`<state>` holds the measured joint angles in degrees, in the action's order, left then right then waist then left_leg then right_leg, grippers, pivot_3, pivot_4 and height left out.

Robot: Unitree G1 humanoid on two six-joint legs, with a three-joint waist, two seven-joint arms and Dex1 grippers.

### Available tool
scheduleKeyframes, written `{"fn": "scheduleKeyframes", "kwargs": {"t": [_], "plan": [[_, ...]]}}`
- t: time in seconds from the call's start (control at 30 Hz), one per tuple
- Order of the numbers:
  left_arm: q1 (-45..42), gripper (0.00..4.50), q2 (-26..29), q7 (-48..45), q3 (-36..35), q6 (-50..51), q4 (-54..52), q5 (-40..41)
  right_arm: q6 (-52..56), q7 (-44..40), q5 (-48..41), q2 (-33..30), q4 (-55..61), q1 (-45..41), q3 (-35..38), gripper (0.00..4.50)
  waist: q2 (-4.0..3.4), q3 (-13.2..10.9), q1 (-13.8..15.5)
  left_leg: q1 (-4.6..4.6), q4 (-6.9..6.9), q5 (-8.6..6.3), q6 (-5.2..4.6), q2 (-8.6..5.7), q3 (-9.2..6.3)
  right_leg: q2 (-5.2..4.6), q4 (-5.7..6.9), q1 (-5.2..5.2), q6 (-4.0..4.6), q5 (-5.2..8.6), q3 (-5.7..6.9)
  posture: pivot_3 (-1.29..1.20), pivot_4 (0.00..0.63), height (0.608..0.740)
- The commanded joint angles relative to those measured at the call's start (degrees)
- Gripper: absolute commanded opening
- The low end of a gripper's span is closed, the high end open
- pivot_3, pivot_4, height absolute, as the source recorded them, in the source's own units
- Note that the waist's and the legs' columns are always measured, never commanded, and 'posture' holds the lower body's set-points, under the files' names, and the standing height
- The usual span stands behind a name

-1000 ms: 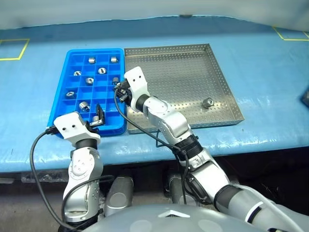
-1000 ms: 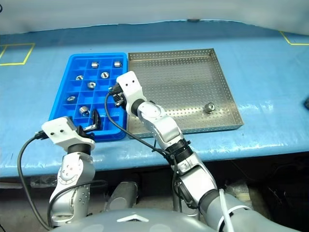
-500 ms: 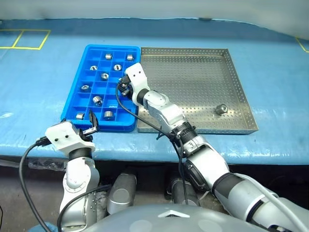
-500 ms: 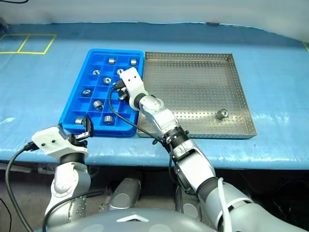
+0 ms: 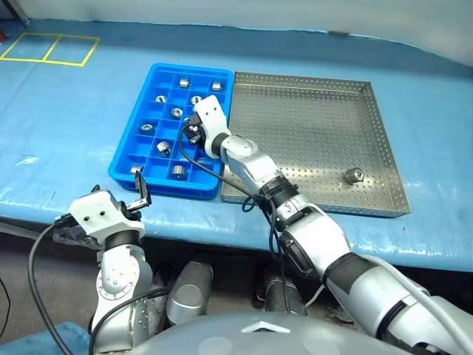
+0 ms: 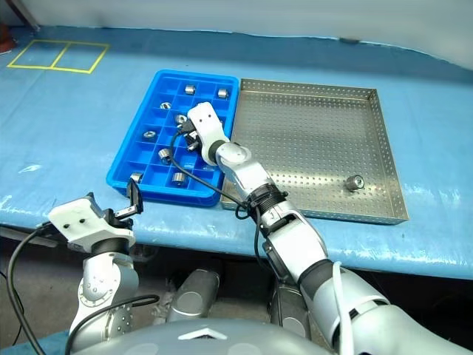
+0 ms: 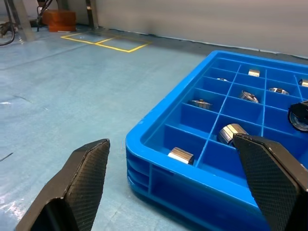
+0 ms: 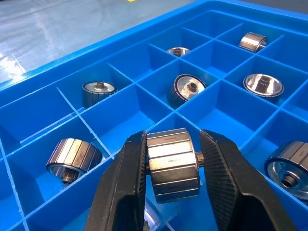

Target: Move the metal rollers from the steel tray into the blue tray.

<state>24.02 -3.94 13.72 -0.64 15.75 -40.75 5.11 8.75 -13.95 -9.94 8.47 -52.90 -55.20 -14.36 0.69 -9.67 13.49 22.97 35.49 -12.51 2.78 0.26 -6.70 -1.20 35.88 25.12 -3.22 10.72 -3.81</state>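
Clamping a faceted shiny silver metal roller [image 8: 172, 164], the right end effector [image 8: 172, 192] hangs over the bright blue plastic grid tray [image 5: 123, 164]. The left end effector [image 7: 180, 185], fingers apart, sits just beside that tray's near corner.

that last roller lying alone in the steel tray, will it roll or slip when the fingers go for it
Probably yes. The lone roller is a small shiny cylinder, so a nudge would likely send it rolling across the steel tray. Its polished metal looks slippery and stiff; the roller clamped in the right gripper sits between ribbed fingers, which should help.

Your right gripper [image 8: 171, 168], clamping a faceted silver metal roller [image 8: 172, 164], has reached further in over the bright blue plastic grid tray [image 5: 126, 164].
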Motion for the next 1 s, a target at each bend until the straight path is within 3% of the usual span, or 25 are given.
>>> {"fn": "scheduleKeyframes", "kwargs": {"t": [0.03,0.07,0.4,0.63,0.77,1.0], "plan": [[0.3,4.48,-1.4,0.3,0.6,-1.3,-3.7,-0.7,-2.9,-0.6,0.6,10.2,-2.3,-5.0,1.2,1.32,0.00,0.0,0.8,0.01,0.00,0.00,0.00,0.00,0.00,0.00,0.01,0.02,0.00,0.00,0.00,0.56,0.150,0.740],[0.3,4.48,-1.4,0.3,0.6,-1.2,-3.7,-0.7,-3.5,-0.8,0.8,10.2,-3.1,-5.2,1.3,1.32,0.00,0.0,1.3,0.02,0.00,-0.01,0.01,0.01,0.00,0.01,0.00,0.03,0.01,0.00,0.00,0.56,0.150,0.740],[-1.8,4.50,-0.8,-0.9,1.8,0.2,-1.7,0.0,-3.7,2.2,-2.1,8.3,2.2,-4.5,6.8,4.48,-0.01,0.0,4.2,0.30,0.03,-0.04,0.13,0.06,0.02,0.07,0.03,0.34,0.01,0.01,0.00,0.47,0.150,0.740],[-6.4,4.50,0.4,-3.5,2.6,2.0,1.8,1.3,5.5,9.4,-3.5,3.1,21.7,5.9,8.8,4.48,0.01,0.0,4.0,0.50,0.19,-0.06,0.20,0.06,0.02,0.07,0.00,0.42,0.00,0.00,0.02,0.33,0.150,0.740],[-10.3,4.50,1.0,-6.0,3.1,3.4,4.9,2.1,9.3,20.2,2.2,-0.8,32.3,12.8,9.9,4.48,0.01,0.1,2.9,0.51,0.29,-0.10,0.21,0.05,0.02,0.06,-0.01,0.37,0.00,0.00,0.02,0.23,0.150,0.740],[-16.4,4.50,2.1,-10.0,4.2,4.9,10.1,3.1,14.0,38.5,13.1,-2.9,38.5,18.1,13.7,4.48,-0.05,0.1,-5.7,0.48,0.52,-0.04,0.21,0.05,0.05,0.06,0.07,0.25,-0.10,-0.16,-0.01,0.08,0.150,0.740]]}}
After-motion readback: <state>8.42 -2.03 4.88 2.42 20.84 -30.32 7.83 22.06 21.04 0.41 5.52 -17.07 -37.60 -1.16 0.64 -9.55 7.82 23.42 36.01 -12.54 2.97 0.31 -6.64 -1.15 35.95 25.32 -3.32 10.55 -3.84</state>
